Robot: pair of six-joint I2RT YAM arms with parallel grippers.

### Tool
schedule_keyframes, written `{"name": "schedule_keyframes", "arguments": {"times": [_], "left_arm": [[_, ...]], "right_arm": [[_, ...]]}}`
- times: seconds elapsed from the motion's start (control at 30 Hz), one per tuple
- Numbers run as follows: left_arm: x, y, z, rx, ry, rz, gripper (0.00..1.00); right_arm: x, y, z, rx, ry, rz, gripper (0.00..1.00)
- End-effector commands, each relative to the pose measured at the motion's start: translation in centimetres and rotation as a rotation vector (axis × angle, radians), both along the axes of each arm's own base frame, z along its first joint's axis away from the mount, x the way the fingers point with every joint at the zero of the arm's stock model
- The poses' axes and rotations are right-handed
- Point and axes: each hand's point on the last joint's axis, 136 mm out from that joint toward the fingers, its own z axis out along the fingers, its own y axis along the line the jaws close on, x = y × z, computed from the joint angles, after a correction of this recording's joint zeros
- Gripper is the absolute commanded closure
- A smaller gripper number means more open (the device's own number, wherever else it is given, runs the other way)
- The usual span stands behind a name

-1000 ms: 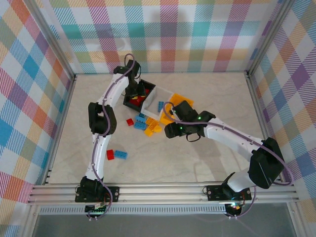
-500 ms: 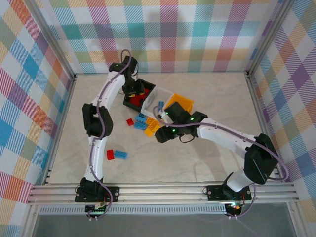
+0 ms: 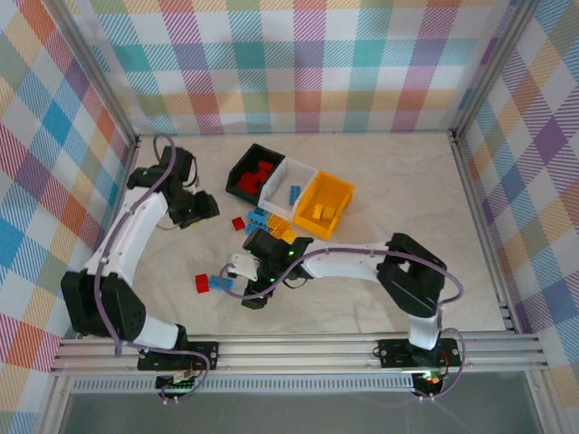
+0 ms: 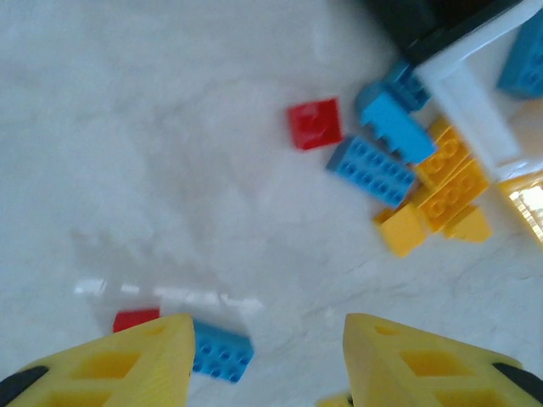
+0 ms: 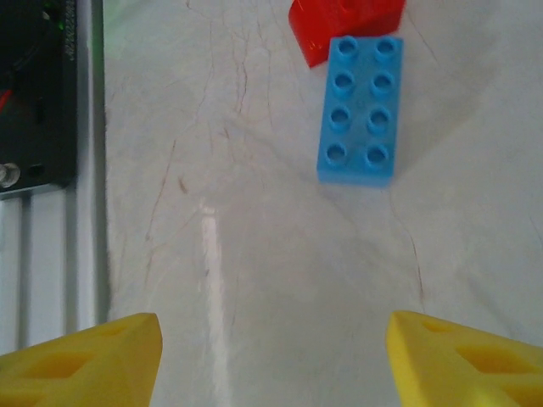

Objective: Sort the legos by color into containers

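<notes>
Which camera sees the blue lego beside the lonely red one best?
The right wrist view: the blue lego is large and sharp, all eight studs countable. The top view shows the blue lego tiny; the left wrist view shows it blurry near the bottom edge.

The top external view looks steeply down from high above the near edge and takes in the whole tabletop (image 3: 389, 190). The left wrist view looks down from moderate height past the left gripper (image 4: 267, 356) at the bottom of the frame. The right wrist view, over the right gripper (image 5: 271, 356), hangs very close to the surface. All three views share the blue brick (image 5: 361, 110) beside a red brick (image 5: 344, 25).
</notes>
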Motion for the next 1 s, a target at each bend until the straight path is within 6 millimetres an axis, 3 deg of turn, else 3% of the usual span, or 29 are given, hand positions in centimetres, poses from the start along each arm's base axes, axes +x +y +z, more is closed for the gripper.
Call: {"name": "schedule_keyframes", "arguments": {"times": [0.0, 0.17, 0.43, 0.73, 0.97], "left_arm": [[-2.3, 1.3, -0.5, -0.002, 0.005, 0.045, 0.50], [-4.3, 2.6, -1.0, -0.007, 0.013, 0.077, 0.48], [-5.0, 3.8, -0.9, -0.010, 0.024, 0.088, 0.48], [-5.4, 3.7, -1.5, -0.028, 0.040, 0.087, 0.48], [-5.2, 3.5, -1.7, -0.034, 0.050, 0.079, 0.47]], "right_arm": [[0.1, 3.4, 0.5, 0.084, -0.072, 0.101, 0.29], [1.5, 5.7, -1.5, 0.057, -0.119, 0.069, 0.28], [2.8, 7.9, -3.6, 0.018, -0.129, 0.061, 0.27], [4.9, 8.6, -6.2, -0.060, -0.156, -0.022, 0.30], [5.2, 8.0, -6.9, -0.107, -0.160, -0.033, 0.55]]}}
